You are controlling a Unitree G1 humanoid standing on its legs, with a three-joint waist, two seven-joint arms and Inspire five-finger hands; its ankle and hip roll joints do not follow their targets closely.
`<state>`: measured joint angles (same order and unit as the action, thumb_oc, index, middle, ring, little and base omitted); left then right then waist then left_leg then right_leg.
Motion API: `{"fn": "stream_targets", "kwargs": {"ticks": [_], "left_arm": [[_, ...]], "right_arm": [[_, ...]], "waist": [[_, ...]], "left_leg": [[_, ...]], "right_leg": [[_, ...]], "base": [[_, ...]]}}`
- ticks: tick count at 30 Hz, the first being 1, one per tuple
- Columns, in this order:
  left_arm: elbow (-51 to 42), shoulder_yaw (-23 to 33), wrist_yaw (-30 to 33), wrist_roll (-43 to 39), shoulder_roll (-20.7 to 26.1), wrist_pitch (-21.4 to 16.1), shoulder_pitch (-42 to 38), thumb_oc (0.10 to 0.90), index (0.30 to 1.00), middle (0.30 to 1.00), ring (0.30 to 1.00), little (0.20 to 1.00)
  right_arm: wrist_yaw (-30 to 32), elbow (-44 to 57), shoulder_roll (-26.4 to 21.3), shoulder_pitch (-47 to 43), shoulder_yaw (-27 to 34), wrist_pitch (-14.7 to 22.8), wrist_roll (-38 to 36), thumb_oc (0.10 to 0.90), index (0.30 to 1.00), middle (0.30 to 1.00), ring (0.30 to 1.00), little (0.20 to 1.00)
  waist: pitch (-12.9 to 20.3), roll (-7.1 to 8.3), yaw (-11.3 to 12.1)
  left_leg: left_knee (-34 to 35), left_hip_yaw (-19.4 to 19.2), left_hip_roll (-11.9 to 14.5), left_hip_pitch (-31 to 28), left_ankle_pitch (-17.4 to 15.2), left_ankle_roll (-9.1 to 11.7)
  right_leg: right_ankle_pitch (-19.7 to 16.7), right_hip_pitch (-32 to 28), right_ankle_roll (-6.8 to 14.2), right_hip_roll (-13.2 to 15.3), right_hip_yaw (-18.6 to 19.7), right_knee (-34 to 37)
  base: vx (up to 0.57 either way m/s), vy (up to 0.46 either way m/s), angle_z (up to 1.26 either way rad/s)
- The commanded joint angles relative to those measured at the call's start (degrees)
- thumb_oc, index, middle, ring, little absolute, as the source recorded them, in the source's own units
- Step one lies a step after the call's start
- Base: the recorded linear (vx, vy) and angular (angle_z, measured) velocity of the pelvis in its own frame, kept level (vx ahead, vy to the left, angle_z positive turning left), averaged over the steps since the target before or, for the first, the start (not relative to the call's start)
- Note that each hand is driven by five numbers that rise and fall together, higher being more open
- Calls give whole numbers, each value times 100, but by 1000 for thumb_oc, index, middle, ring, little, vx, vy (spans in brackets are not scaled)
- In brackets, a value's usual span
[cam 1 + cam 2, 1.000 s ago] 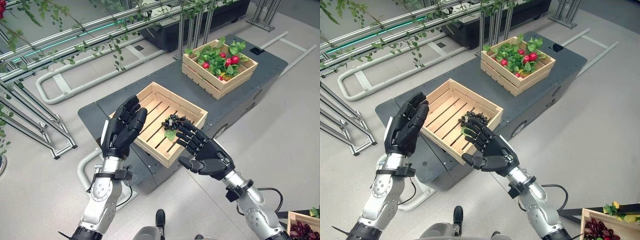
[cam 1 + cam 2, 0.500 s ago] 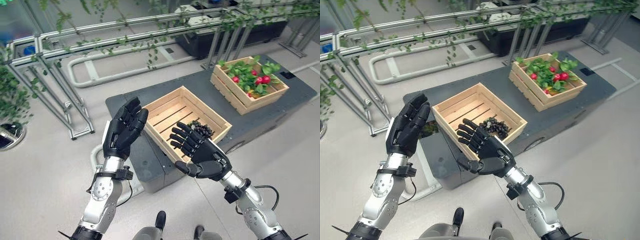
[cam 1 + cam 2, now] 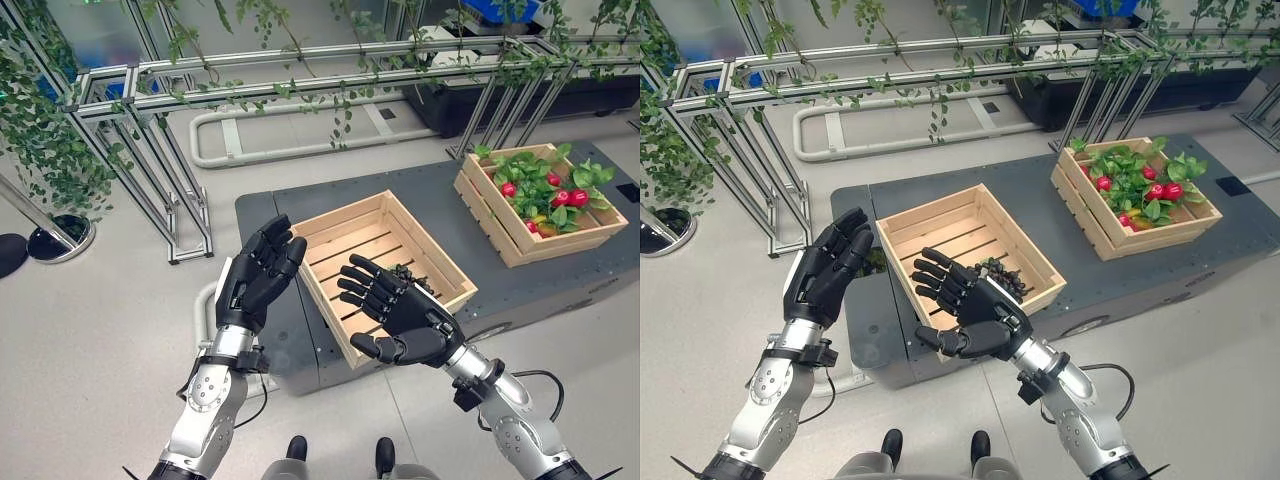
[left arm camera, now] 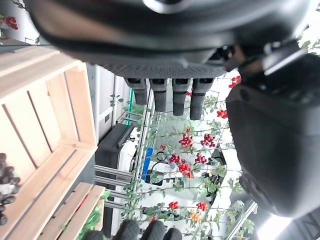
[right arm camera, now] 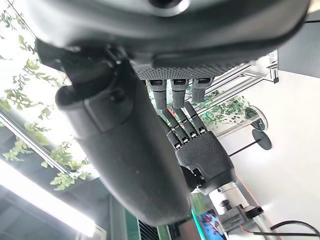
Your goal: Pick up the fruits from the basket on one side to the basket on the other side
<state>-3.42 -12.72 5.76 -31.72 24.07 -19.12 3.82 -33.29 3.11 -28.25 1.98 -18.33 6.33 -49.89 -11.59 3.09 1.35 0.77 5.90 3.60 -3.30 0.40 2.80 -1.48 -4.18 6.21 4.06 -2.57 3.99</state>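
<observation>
Open-topped near crate [image 3: 345, 228], dark grapes [image 3: 408, 277] at one corner, slats otherwise bare.

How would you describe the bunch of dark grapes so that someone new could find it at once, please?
Start at the dark grey platform carrying two wooden crates. In the nearer crate, otherwise bare slats, the bunch of dark grapes lies in the corner beyond the right hand. The farther crate holds green leaves and red fruit instead.

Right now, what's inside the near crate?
The near crate holds one dark bunch of grapes with a leaf, at its right end on the slats. The right hand, open, hovers in front and covers part of the bunch.
</observation>
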Motion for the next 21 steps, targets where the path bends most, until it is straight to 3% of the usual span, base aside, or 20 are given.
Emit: {"fn": "stream_targets", "kwargs": {"ticks": [1,4,5,6,7,8,11,12,14,16,19,21], "left_arm": [[-867,354,135,206,288,-444,-361,800,900,900,900,900],[-852,399,175,253,225,-454,-320,800,900,900,900,900],[-853,399,176,258,223,-455,-317,800,900,900,900,900],[-849,397,161,276,199,-464,-310,800,900,900,900,900],[-850,395,162,280,196,-463,-311,800,900,900,900,900],[-760,294,152,290,154,-523,-388,800,900,900,900,900],[-675,216,60,307,105,-600,-466,800,900,900,900,900],[-628,200,-10,297,82,-687,-464,800,900,900,900,900],[-624,252,-88,283,69,-766,-410,800,900,900,900,900],[-605,275,-82,256,48,-814,-376,800,900,900,900,900],[-555,260,-57,271,21,-979,-327,800,900,900,900,900],[-444,232,-161,192,10,-1082,-343,800,900,900,900,900]], "right_arm": [[-118,1090,81,-316,148,210,-364,800,900,900,900,900],[-190,1120,39,-112,221,194,-378,800,900,900,900,900],[-193,1120,42,-103,221,198,-377,800,900,900,900,900],[-272,1087,45,-6,262,274,-378,800,900,900,900,900],[-282,1086,47,8,271,283,-377,800,900,900,900,900],[-179,1049,134,98,305,398,-267,800,900,900,900,900],[-30,927,205,153,345,602,-254,800,900,900,900,900],[45,784,280,152,367,781,-200,800,900,900,900,900],[214,674,376,124,415,938,-114,800,900,900,900,900],[482,638,464,42,420,1068,152,800,900,900,900,900],[824,666,558,-50,369,1209,285,800,900,900,900,900],[1202,624,610,-47,357,1509,364,800,900,900,900,900]], "waist": [[413,287,61],[538,284,-27],[542,284,-32],[554,290,-80],[555,290,-91],[488,317,-189],[414,323,-256],[388,281,-250],[363,167,-198],[345,13,-115],[303,-73,-23],[273,-95,-20]], "left_leg": [[-731,-206,-46,-490,-875,-272],[-874,-308,173,-443,-418,-81],[-880,-307,177,-437,-405,-75],[-1295,-533,263,-224,-134,20],[-1373,-572,278,-181,-110,33],[-1907,-924,458,163,31,63],[-2007,-1149,493,315,-58,8],[-1533,-1103,331,299,-155,-60],[-654,-841,160,279,-49,-49],[303,-436,159,369,561,88],[423,-84,139,749,900,186],[196,-132,26,733,618,82]], "right_leg": [[-527,702,123,240,171,-362],[-504,422,-70,56,108,-53],[-506,414,-75,53,100,-40],[-470,274,-171,-7,-4,75],[-461,260,-185,-13,-25,82],[-412,143,-277,-18,-193,88],[-371,65,-307,-1,-302,101],[-341,60,-265,2,-297,101],[-299,75,-235,-53,-236,98],[-239,41,-233,-159,-165,101],[-181,-4,-229,-157,-51,101],[-130,-16,-195,-40,4,101]], "base": [[226,-339,7],[182,-280,9],[129,-264,20],[73,-175,19],[113,-306,39],[73,-195,57],[78,-89,81],[118,51,40],[113,123,-3],[110,192,5],[83,237,-21],[98,334,-94]]}}
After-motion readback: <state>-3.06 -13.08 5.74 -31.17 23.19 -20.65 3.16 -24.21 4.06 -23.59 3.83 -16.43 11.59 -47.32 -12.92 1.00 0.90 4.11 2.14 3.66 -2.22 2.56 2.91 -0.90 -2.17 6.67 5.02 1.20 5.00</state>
